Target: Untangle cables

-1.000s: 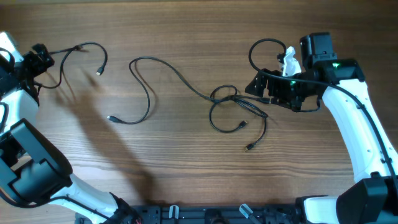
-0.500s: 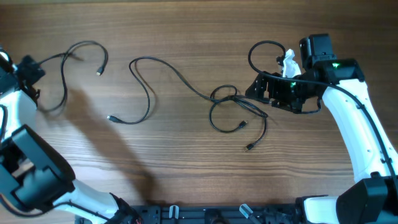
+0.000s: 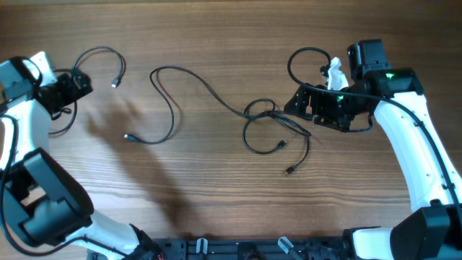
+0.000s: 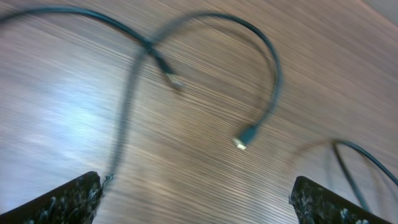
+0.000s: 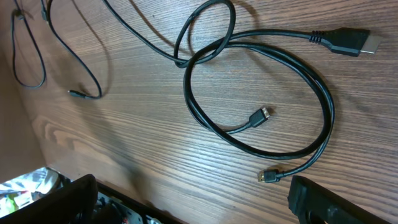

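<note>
The left pincer [image 3: 85, 85] and right pincer [image 3: 293, 102] are both spread wide, pinching nothing. The cables [image 3: 250, 114] lie on the counter [image 3: 216, 43], tangled in loops just left of the right pincer. One more curls at the far left, near the left pincer.

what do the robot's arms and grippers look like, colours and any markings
Both the left arm and right arm have white shells with black joints, and black wires run along them. The left gripper and right gripper are black; the fingers look speckled. A green light glows on the right arm.
</note>
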`<state>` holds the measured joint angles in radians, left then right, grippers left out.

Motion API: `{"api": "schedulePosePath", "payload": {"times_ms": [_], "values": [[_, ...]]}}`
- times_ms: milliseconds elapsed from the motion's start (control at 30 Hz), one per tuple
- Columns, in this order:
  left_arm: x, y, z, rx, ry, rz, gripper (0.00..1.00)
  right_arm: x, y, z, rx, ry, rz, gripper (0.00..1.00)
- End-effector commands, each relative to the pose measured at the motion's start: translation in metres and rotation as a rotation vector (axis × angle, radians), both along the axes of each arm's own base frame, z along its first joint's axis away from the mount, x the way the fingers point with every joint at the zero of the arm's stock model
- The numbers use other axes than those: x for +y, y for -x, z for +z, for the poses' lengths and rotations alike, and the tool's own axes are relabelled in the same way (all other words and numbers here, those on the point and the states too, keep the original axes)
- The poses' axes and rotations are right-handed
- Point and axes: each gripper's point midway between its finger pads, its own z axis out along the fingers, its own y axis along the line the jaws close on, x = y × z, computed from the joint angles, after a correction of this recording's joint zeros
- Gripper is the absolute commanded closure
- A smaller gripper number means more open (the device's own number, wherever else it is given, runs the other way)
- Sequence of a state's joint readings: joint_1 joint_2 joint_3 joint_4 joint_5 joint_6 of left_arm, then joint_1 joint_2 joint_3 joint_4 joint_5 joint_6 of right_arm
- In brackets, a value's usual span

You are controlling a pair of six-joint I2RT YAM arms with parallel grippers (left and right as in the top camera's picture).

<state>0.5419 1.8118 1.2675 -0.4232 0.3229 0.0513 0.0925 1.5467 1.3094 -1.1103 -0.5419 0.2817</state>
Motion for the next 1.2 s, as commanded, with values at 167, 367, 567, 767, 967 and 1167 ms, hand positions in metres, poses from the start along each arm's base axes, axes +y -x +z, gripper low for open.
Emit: {"api": "schedulePosePath", "payload": {"times_ms": [167, 367, 567, 767, 967, 1167], "values": [[-0.054, -0.017, -0.046, 0.088, 0.019, -0.163, 0.00, 0.002, 0.002, -0.003, 0.009, -0.013, 0.020, 0.00], [-0.078, -0.055, -0.034, -0.030, -0.060, -0.233, 0.03, 0.009, 0.004, 0.001, 0.014, -0.056, 0.029, 0.00], [-0.059, -0.068, -0.072, 0.018, -0.186, -0.164, 0.05, 0.009, 0.005, 0.001, 0.033, -0.060, 0.006, 0.00], [-0.054, -0.086, -0.074, -0.051, -0.236, -0.179, 0.23, 0.012, 0.007, 0.000, 0.041, -0.061, 0.011, 0.00], [-0.060, -0.090, -0.092, -0.046, -0.227, -0.195, 0.26, 0.025, 0.008, 0.001, 0.031, -0.064, 0.038, 0.00], [-0.084, -0.096, -0.096, -0.063, -0.216, -0.273, 0.23, 0.034, 0.009, 0.002, 0.019, -0.065, 0.066, 0.00]]}}
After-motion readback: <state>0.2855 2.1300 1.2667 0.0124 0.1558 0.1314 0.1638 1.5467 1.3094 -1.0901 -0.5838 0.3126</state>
